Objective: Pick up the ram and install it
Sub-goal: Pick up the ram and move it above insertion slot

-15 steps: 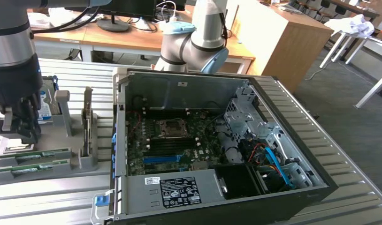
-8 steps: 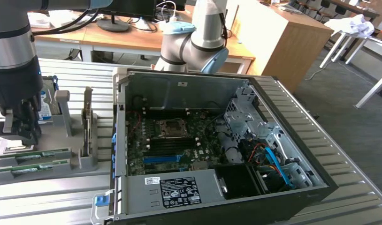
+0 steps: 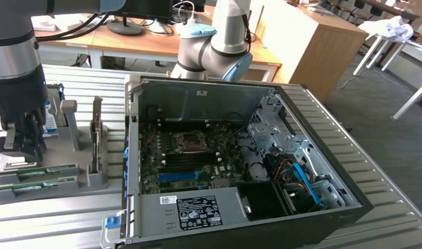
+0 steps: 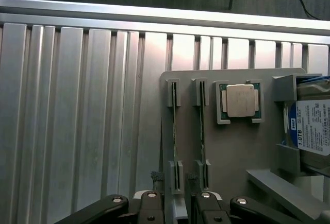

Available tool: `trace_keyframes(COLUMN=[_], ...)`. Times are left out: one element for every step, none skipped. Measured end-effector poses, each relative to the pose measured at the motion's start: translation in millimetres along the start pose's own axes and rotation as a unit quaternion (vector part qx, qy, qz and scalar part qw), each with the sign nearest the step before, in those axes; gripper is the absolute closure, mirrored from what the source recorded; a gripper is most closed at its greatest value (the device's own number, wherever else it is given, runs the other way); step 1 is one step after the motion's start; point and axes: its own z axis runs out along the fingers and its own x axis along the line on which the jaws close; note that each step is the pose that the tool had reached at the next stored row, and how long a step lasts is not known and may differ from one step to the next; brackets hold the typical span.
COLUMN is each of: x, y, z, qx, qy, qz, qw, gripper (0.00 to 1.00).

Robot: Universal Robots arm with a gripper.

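Note:
Two ram sticks stand on edge in a grey holder (image 3: pixel 93 181) at the exterior view's left, outside the computer. One ram (image 3: pixel 41 171) lies behind the other ram (image 3: pixel 38 185). In the wrist view they run edge-on as thin lines, one ram (image 4: pixel 174 131) beside the other ram (image 4: pixel 202 131). My gripper (image 3: pixel 20 149) hangs just above them, open. Its two dark fingertips (image 4: pixel 156 176) straddle the first stick, and the gripper (image 4: pixel 174 178) holds nothing. The motherboard's memory slots (image 3: pixel 180 165) lie inside the open computer case (image 3: pixel 197 96).
The holder (image 4: pixel 232 157) also carries a square silver processor (image 4: pixel 241 100) and a hard drive (image 4: pixel 312 126) with a blue-white label. An upright card (image 3: pixel 97 132) stands on the holder near the case wall. The slatted metal table (image 3: pixel 377 171) surrounds everything.

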Motion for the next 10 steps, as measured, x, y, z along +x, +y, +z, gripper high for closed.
trace_keyframes(x=[0.0, 0.1, 0.1, 0.2, 0.2, 0.2, 0.3, 0.3, 0.4, 0.4], y=[0.0, 0.0, 0.0, -0.1, -0.1, -0.1, -0.1, -0.1, -0.1, -0.2], z=[0.4, 0.9, 1.3, 1.8, 2.2, 2.7, 3.1, 3.5, 3.9, 4.4], qx=[0.0, 0.0, 0.0, 0.0, 0.0, 0.0, 0.0, 0.0, 0.0, 0.0], qy=[0.0, 0.0, 0.0, 0.0, 0.0, 0.0, 0.0, 0.0, 0.0, 0.0], qz=[0.0, 0.0, 0.0, 0.0, 0.0, 0.0, 0.0, 0.0, 0.0, 0.0], qw=[1.0, 1.0, 1.0, 1.0, 1.0, 1.0, 1.0, 1.0, 1.0, 1.0], gripper=[0.7, 0.7, 0.7, 0.7, 0.7, 0.7, 0.7, 0.7, 0.7, 0.7])
